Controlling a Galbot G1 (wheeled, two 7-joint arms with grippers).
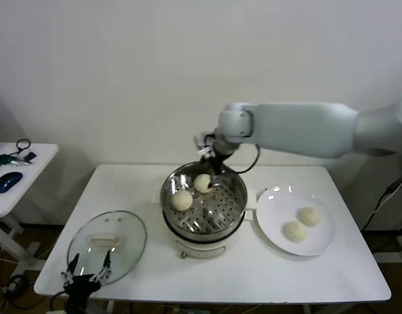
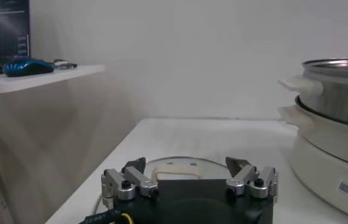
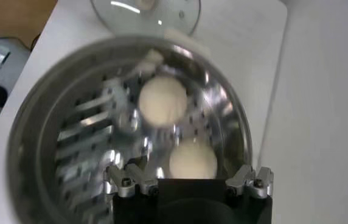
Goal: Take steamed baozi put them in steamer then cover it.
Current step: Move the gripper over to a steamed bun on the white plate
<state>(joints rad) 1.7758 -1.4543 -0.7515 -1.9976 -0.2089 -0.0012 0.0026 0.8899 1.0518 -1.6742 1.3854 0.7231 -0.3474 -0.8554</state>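
The white table (image 1: pixel 253 268) carries the steamer (image 1: pixel 204 226), holding two baozi (image 1: pixel 182 200); two more rest on the plate (image 1: pixel 276 226). The glass cover (image 1: pixel 125 245) lies beside it. The right gripper (image 1: pixel 210 157) hovers released above the steamer; the left gripper (image 1: pixel 88 273) spreads wide near the cover.

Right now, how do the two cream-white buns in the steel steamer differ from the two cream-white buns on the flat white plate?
The two round cream-white buns in the steamer lie on the perforated tray of the shiny stainless-steel steamer, under the open right gripper. The two cream-white buns on the plate lie on the smooth flat white round plate, to the steamer's right, with no gripper near. Both pairs look alike in shape and colour.
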